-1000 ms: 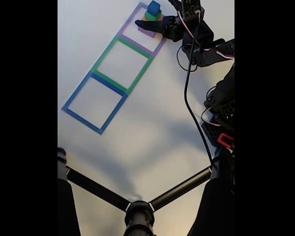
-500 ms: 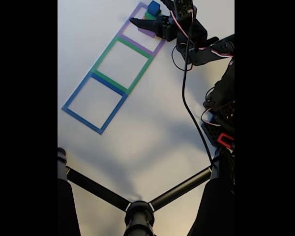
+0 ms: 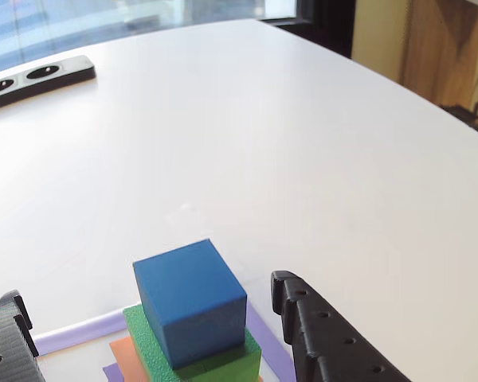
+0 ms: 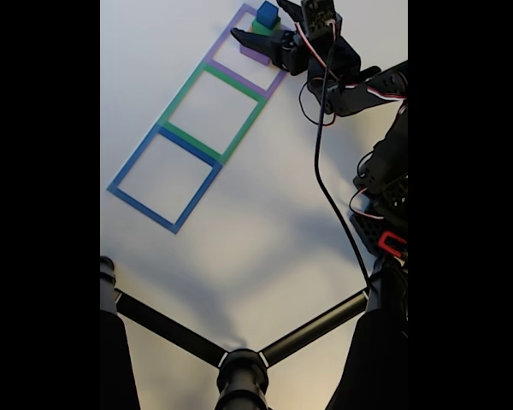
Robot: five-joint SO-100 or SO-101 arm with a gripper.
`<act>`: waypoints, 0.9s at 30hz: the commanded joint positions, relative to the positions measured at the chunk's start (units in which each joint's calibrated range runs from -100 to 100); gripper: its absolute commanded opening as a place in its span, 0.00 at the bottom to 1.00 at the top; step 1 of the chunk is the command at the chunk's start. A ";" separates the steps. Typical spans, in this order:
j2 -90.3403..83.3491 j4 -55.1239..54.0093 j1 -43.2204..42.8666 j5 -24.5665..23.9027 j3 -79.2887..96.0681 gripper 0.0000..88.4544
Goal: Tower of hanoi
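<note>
My claw (image 3: 147,334) is spread astride the blue cube (image 3: 190,302) atop the stack; next I should lower slightly and pinch it.

The arm (image 4: 359,85) is black plastic built of blocky segments, with a red part low on its body. Thin red-and-white wires loop beside the joints just behind the gripper (image 4: 258,23), and one long black cable (image 4: 325,162) trails back from there. The two fingers (image 3: 331,338) are matte black, ridged, and dotted with small round holes.
</note>
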 commanded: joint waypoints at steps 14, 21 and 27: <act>-2.94 -0.53 -2.52 0.00 -0.38 0.40; -3.74 0.12 -2.98 0.00 -1.01 0.40; -4.46 1.25 -3.29 0.00 -1.47 0.40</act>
